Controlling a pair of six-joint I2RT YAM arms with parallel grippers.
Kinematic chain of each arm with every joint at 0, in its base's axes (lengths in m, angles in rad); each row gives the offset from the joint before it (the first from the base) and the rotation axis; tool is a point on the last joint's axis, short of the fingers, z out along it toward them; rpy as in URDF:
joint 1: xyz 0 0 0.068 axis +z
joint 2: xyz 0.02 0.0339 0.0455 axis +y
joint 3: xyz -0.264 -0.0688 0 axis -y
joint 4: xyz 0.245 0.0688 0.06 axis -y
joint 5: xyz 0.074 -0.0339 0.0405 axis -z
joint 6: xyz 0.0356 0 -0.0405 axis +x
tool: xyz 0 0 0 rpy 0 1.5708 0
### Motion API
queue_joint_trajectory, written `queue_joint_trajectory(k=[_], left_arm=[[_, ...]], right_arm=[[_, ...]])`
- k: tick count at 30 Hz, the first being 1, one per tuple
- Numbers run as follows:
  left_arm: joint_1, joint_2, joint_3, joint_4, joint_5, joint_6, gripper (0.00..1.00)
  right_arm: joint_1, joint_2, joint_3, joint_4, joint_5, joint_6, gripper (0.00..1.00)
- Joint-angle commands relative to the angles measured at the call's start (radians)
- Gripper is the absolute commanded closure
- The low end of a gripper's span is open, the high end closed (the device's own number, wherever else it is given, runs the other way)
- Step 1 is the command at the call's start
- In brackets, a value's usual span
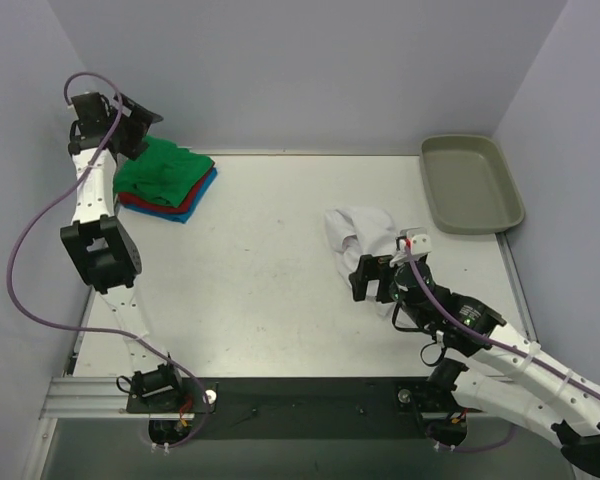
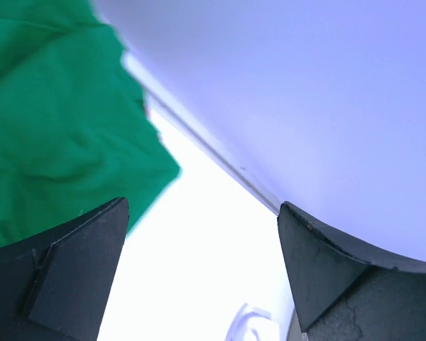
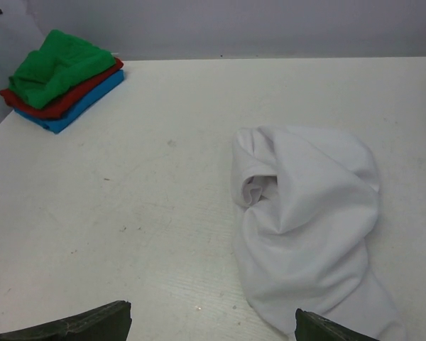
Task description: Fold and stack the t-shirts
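Observation:
Three folded t-shirts lie stacked at the table's far left, green (image 1: 163, 170) on red (image 1: 140, 200) on blue (image 1: 195, 203). My left gripper (image 1: 145, 128) hovers open just behind the stack's back corner, and its wrist view shows the green shirt (image 2: 50, 121) beside the empty gap (image 2: 202, 234). A crumpled white t-shirt (image 1: 358, 232) lies right of centre. My right gripper (image 1: 372, 278) stands open over its near end, nothing between the fingers (image 3: 213, 330). Its camera sees the white shirt (image 3: 312, 213) ahead to the right and the stack (image 3: 60, 64) far left.
A grey-beige tray (image 1: 472, 180) stands empty at the back right corner. Lilac walls close in the back and both sides, with the left gripper close to the back wall (image 2: 305, 92). The table's bare surface (image 1: 270, 260) spreads between the stack and the white shirt.

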Motion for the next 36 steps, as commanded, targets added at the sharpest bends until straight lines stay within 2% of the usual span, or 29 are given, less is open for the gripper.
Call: queue_joint_trajectory(k=[1,3,5,6,8,10,11,12,14,18,20,25,29,34,36], left_arm=[[-0.109,-0.274,-0.183,0.162,0.020,0.045,0.04],[-0.175,-0.383,-0.246,0.106,-0.026,0.119,0.04],[-0.319,-0.463,-0.288,0.029,-0.135,0.197,0.04],[-0.365,-0.486,-0.301,-0.041,-0.171,0.260,0.04],[-0.483,-0.570,-0.413,-0.071,-0.232,0.286,0.04],[-0.541,-0.647,-0.548,-0.045,-0.268,0.283,0.04],[-0.586,-0.734,-0.703,-0.022,-0.278,0.277,0.04],[-0.609,-0.776,-0.776,0.036,-0.282,0.260,0.04],[-0.661,-0.874,-0.946,0.045,-0.304,0.257,0.04],[-0.721,-1.020,-1.160,0.079,-0.325,0.242,0.04],[-0.749,-1.078,-1.206,0.071,-0.370,0.243,0.04],[-0.784,-1.144,-1.343,0.104,-0.318,0.207,0.04],[-0.818,-1.164,-1.387,0.139,-0.281,0.193,0.04],[-0.841,-1.184,-1.401,0.145,-0.284,0.196,0.04],[-0.842,-1.192,-1.410,0.150,-0.276,0.199,0.04]], right_arm=[[0.009,0.050,0.010,0.014,0.161,-0.030,0.00],[0.003,0.085,0.033,0.013,0.233,-0.052,0.00],[-0.017,0.168,0.061,-0.006,0.267,-0.055,0.00],[-0.055,0.203,0.099,-0.015,0.271,-0.055,0.00],[-0.098,0.318,0.139,-0.067,0.226,-0.044,0.00],[-0.129,0.377,0.162,-0.090,0.151,-0.032,0.00],[-0.133,0.384,0.158,-0.093,0.131,-0.020,0.00],[-0.139,0.383,0.147,-0.093,0.111,0.008,0.02],[-0.152,0.385,0.106,-0.090,0.052,0.026,0.04],[-0.144,0.403,0.054,-0.130,0.011,0.059,0.10],[-0.123,0.412,0.024,-0.130,0.014,0.075,0.11],[-0.118,0.495,0.004,-0.130,0.051,0.099,0.17],[-0.120,0.559,0.012,-0.122,0.077,0.105,0.19],[-0.129,0.644,0.027,-0.110,0.105,0.125,0.27],[-0.133,0.662,0.038,-0.109,0.107,0.126,0.33]])
